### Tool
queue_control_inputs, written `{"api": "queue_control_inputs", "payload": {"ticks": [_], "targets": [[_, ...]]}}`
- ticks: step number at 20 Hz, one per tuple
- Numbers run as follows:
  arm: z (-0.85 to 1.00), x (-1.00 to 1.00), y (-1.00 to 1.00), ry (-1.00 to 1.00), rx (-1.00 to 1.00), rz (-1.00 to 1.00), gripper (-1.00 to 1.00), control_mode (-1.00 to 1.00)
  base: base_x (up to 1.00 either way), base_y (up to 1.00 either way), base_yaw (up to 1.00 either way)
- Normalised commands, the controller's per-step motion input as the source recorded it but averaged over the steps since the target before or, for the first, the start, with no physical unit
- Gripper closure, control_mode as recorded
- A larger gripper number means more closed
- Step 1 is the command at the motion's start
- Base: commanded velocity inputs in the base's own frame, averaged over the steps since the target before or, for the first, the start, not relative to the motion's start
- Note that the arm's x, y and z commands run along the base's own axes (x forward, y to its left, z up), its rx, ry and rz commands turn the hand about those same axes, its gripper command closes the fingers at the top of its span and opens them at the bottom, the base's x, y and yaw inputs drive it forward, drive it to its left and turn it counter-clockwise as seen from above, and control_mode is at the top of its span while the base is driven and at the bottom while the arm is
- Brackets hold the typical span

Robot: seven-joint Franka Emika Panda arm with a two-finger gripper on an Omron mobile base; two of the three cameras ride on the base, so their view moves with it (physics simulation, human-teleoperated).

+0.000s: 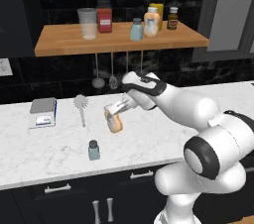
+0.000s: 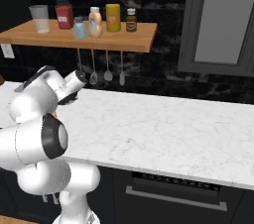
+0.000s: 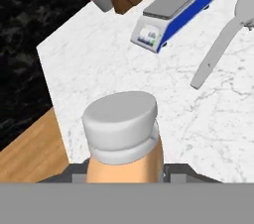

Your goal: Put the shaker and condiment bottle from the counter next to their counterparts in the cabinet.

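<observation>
Two-finger claw (image 1: 120, 105): clamped on the rounded orange-tan condiment bottle (image 1: 114, 119), held tilted above the white marble counter (image 1: 59, 141), likely for carrying to the brown wooden cabinet shelf (image 1: 64, 42); small teal glass shaker (image 1: 94, 150) stood apart, upright, unclaimed.

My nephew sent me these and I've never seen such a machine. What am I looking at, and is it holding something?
It is a rendered kitchen with a white robot arm. Two pictures look from behind it, left and right; the third looks along its hand. Its two-finger gripper is shut on the rounded orange-tan condiment bottle, tilted just above the white marble counter. On the counter stand a small teal glass shaker, a blue-edged kitchen scale and a grey brush. Above, the brown wooden shelf carries a similar bottle and a pale blue shaker.
</observation>
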Motion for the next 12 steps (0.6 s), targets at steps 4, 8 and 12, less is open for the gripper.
{"api": "queue_control_inputs", "payload": {"ticks": [4, 8, 12], "targets": [[0.19, -0.04, -0.12, -0.08, 0.01, 0.0, 1.0, -1.0, 0.0, 0.0, 0.0], [0.98, 0.0, -0.48, -0.11, 0.14, 0.0, 1.0, -1.0, 0.0, 0.0, 0.0], [1.0, -0.03, -0.41, -0.11, 0.19, 0.0, 1.0, -1.0, 0.0, 0.0, 0.0]]}}
